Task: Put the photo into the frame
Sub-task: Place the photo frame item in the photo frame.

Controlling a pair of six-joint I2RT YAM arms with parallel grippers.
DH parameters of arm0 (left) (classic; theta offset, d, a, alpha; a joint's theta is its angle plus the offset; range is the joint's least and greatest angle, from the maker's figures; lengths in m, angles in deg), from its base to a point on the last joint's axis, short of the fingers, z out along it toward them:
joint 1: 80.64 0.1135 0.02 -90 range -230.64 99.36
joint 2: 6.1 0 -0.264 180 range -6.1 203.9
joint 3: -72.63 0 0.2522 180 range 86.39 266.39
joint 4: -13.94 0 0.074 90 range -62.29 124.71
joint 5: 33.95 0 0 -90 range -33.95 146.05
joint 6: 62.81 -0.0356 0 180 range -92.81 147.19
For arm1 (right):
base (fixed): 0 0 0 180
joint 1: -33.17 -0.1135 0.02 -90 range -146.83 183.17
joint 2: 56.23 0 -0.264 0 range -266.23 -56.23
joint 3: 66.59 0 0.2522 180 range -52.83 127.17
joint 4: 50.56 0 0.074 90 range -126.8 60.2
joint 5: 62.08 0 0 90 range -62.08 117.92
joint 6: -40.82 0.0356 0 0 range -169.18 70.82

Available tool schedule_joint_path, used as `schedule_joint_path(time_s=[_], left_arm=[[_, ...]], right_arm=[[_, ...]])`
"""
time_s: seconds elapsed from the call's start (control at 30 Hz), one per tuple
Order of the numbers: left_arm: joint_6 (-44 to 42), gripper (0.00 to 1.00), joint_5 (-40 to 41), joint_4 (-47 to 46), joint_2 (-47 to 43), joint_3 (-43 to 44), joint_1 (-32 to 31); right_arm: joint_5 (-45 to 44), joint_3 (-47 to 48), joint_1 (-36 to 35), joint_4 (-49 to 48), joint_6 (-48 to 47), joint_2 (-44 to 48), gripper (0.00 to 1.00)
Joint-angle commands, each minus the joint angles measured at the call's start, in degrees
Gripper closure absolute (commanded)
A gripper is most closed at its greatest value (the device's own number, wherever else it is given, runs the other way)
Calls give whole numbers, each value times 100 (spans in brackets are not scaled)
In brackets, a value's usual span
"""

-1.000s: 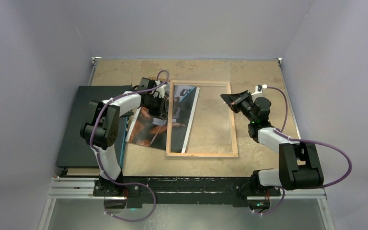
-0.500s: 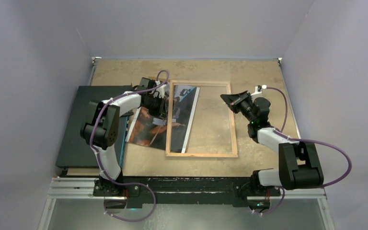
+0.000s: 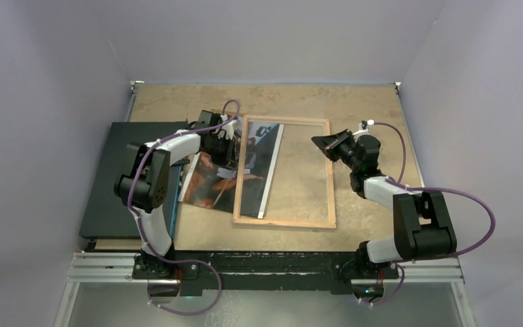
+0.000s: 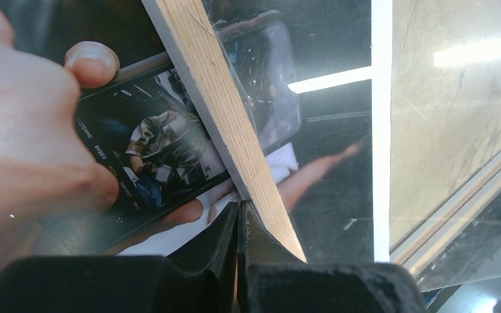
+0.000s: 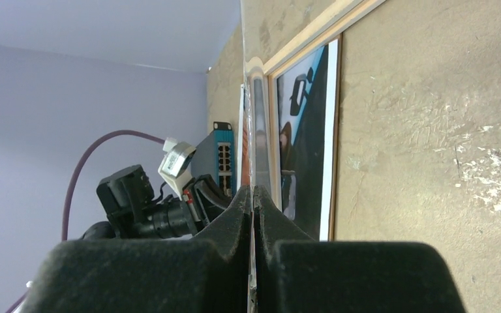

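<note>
The frame (image 3: 282, 223) lies mid-table, light wood side up, its pane clear. Across its left bar lies the photo (image 3: 214, 180), partly inside the frame and partly outside on the left. My left gripper (image 3: 231, 158) is shut, and its tips (image 4: 238, 207) rest on the photo (image 4: 143, 150) against the wooden bar (image 4: 235, 130). At the frame's right side, my right gripper (image 3: 321, 142) is shut on the pane's thin edge (image 5: 256, 117), which runs straight out from between the jaws (image 5: 253, 190). That side of the pane looks raised. The photo (image 5: 303, 143) shows beyond it.
A dark flat box (image 3: 119, 177) lies at the table's left side, beside the left arm. Its blue front has ports (image 5: 224, 160). Bare tan tabletop (image 3: 374, 109) stretches right of the frame. Grey walls close in on three sides.
The right gripper has moved a little down, with the pane's right edge in it. The frame has shifted and skewed slightly left. The left gripper and the photo have stayed put.
</note>
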Motion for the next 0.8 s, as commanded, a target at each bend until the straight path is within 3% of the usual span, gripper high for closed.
schedule_joint_path(time_s=[0.0,0.4,0.77], left_arm=[[62,100,-105,-206,-145,49,-35],[87,100,-92,-241,-187,24,-50],[84,100,-69,-282,-231,-33,-50]], right_arm=[[8,143,-20,-16,-59,47,100],[-248,-85,-24,873,-216,726,100],[-241,-190,-26,602,31,660,100]])
